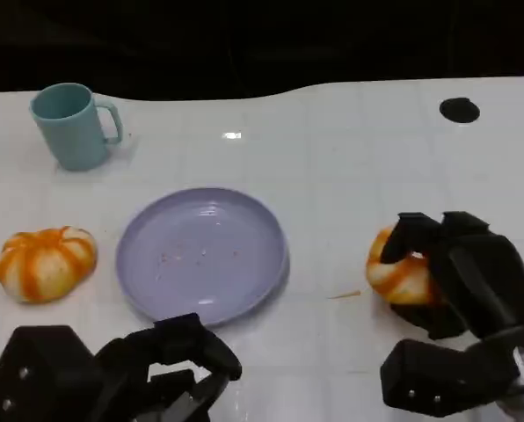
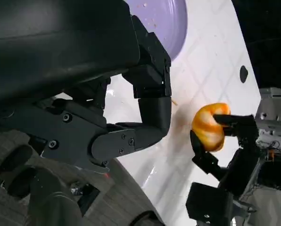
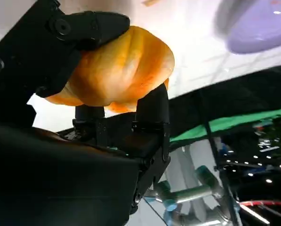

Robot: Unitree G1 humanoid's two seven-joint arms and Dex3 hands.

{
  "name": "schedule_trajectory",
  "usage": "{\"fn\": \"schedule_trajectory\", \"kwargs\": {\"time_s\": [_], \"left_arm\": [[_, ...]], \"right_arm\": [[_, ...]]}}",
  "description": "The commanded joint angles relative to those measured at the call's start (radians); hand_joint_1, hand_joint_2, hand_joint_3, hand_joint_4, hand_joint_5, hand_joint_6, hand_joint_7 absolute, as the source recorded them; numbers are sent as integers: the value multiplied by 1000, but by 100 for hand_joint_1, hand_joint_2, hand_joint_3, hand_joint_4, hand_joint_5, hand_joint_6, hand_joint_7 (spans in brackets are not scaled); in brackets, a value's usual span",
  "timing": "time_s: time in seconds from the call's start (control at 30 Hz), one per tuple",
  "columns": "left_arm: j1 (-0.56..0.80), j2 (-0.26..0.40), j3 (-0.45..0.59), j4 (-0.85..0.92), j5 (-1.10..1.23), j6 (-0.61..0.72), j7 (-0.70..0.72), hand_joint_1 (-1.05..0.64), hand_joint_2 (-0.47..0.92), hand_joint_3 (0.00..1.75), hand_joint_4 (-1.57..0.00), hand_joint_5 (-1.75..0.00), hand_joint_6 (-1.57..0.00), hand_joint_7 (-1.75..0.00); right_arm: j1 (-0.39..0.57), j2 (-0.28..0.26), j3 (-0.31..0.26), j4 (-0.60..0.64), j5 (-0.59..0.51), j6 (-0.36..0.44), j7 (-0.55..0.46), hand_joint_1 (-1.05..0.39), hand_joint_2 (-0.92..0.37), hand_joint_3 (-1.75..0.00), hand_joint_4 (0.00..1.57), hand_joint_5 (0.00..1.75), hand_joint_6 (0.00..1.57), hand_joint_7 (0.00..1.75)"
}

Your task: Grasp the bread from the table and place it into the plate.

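Head view: the right robot hand (image 1: 451,277) grasps the bread (image 1: 401,271) right of the plate (image 1: 200,255); the left robot hand (image 1: 170,365) idles, released. Right wrist view: fingers (image 3: 91,23) wrap the bread (image 3: 117,70); a loose wrap could drop it short.

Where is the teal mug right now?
In the head view the teal mug stands upright at the table's far left, beyond the purple plate and the loose bread lying left of that plate.
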Motion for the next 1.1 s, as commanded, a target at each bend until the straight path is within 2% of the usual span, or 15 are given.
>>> {"fn": "schedule_trajectory", "kwargs": {"time_s": [0.03, 0.17, 0.4, 0.57, 0.8, 0.93, 1.1], "left_arm": [[11, 3, -2, -21, 6, 4, 15, -31, 92, 58, -66, -175, -61, -145], [16, 4, -7, -26, 6, -3, 14, -31, 92, 59, -65, -175, -60, -146], [21, 4, -17, -26, 21, -12, 16, -33, 92, 58, -68, -175, -60, -146], [22, -2, -17, -30, 18, -4, 15, -32, 92, 58, -67, -175, -60, -147], [16, -1, -41, -24, 41, -22, 12, -33, 92, 58, -70, -175, -60, -148], [14, -5, -55, -26, 48, -8, 22, -33, 90, 58, -71, -175, -59, -148], [20, -6, -69, -34, 61, -11, 30, -31, 90, 59, -70, -175, -60, -149]], "right_arm": [[-19, 32, -4, -65, 61, -9, 61, -9, -32, -118, 97, 175, 72, 175], [-35, 64, -5, -70, 113, -26, 117, -7, -34, -124, 95, 175, 72, 175], [-135, 175, 29, -2, 156, -4, 204, -10, -34, -130, 94, 175, 71, 175], [-214, 245, 58, 92, 146, 1, 191, -12, -33, -129, 92, 175, 70, 169], [-338, 342, 84, 274, 149, -16, 151, -12, -34, -127, 92, 175, 71, 175], [-398, 383, 85, 367, 160, -25, 141, -13, -37, -127, 91, 175, 67, 174], [-473, 433, 80, 474, 167, 7, 138, -14, -40, -124, 90, 175, 65, 171]]}}
